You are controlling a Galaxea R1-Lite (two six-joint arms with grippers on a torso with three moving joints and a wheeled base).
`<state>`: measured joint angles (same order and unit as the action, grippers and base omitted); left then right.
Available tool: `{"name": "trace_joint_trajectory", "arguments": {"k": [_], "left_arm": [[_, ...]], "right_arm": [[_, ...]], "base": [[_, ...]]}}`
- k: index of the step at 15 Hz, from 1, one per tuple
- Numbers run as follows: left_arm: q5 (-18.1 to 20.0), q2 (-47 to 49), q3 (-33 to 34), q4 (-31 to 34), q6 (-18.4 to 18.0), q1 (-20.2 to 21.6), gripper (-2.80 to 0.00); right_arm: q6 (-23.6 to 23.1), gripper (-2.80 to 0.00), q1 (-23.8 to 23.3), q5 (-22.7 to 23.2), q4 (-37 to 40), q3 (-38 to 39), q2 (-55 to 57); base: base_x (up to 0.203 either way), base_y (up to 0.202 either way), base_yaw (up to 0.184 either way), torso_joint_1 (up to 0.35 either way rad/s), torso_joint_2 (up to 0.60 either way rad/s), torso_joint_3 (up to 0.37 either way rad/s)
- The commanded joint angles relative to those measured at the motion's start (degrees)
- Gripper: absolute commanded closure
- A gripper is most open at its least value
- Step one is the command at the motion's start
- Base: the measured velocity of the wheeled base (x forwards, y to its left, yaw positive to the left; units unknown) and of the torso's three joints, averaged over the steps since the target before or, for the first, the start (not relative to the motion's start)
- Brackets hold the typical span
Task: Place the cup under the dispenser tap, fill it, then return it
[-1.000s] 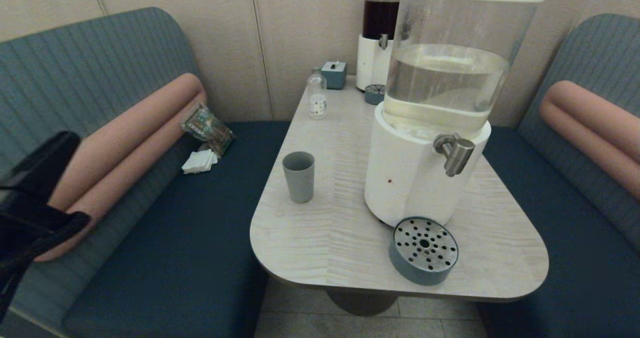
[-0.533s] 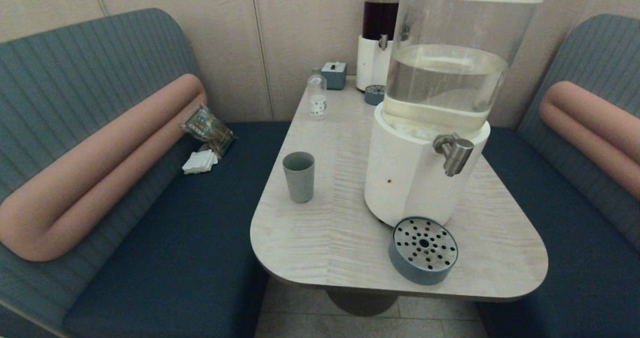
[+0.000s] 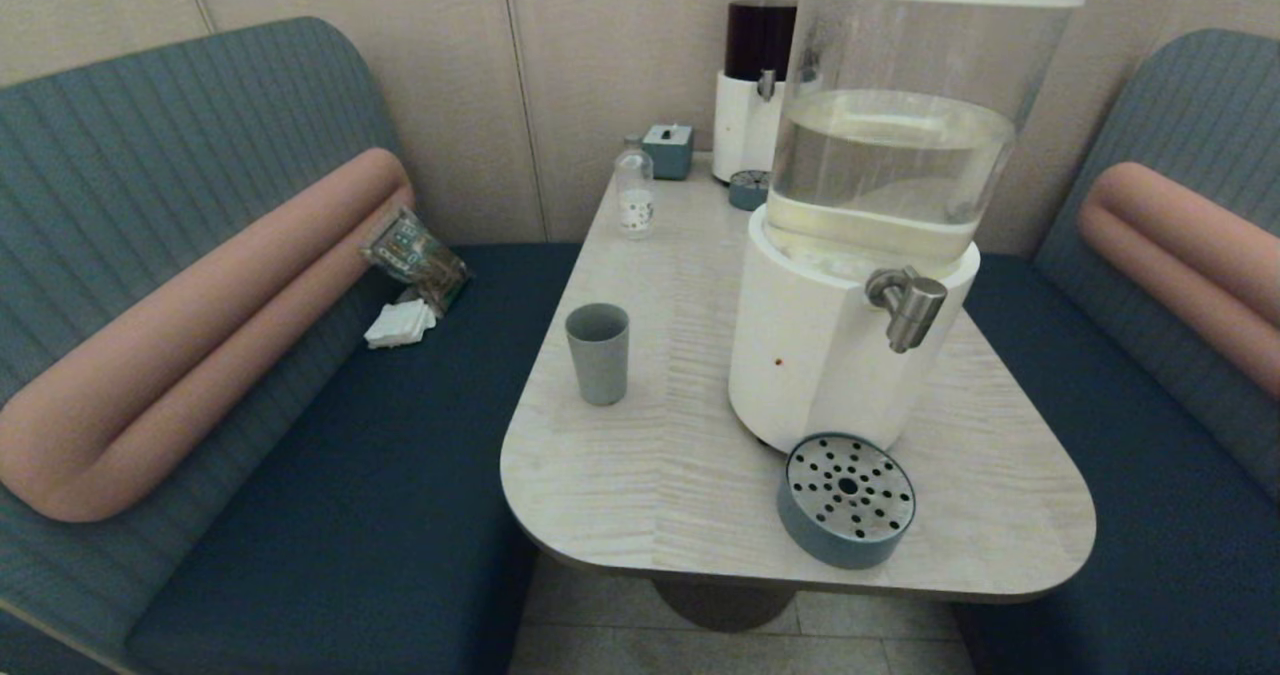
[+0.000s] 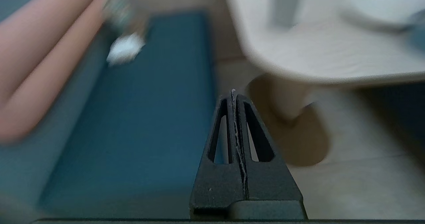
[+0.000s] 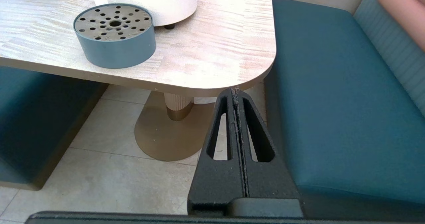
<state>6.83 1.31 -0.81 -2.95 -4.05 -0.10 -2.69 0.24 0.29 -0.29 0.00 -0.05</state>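
With both the left tool [image 4: 233, 94] and right tool [image 5: 235, 93] closed and low off the desk [image 3: 640, 495], a careless reach could topple the upright cup [image 3: 598, 353] before it reaches the tap [image 3: 910, 307].

No legible text, brand, number or sign is showing in any view. The small clear bottle [image 3: 634, 193], standing behind the cup [image 3: 598, 352] toward the wall, is carrying a white label with dark specks, too small to read. The patterned packet [image 3: 414, 254], lying on the bench seat to the left of the cup, is showing a printed design with no readable characters. The dispenser tap [image 3: 908, 305] and its white base are bearing no visible marking but a small red dot on the base.
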Motion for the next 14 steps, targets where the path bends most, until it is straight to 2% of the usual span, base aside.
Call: {"name": "trace_joint_trajectory", "arguments": {"k": [1, 3, 14], "left_arm": [[-4.64, -1.28, 0.7, 2.1, -0.17, 0.1, 0.0], [-6.09, -1.22, 0.37, 6.42, -0.21, 0.1, 0.0], [-6.39, -1.29, 0.68, 5.33, 0.53, 0.1, 0.0]], "right_arm": [[-0.03, 0.0, 0.02, 0.06, 0.02, 0.18, -0.04], [-0.03, 0.0, 0.02, 0.06, -0.06, 0.18, -0.04], [-0.32, 0.0, 0.02, 0.06, 0.02, 0.12, 0.02]], "base": [[0.0, 0.0, 0.0, 0.0, 0.0, 0.0], [0.0, 0.0, 0.0, 0.0, 0.0, 0.0], [0.0, 0.0, 0.0, 0.0, 0.0, 0.0]]}}
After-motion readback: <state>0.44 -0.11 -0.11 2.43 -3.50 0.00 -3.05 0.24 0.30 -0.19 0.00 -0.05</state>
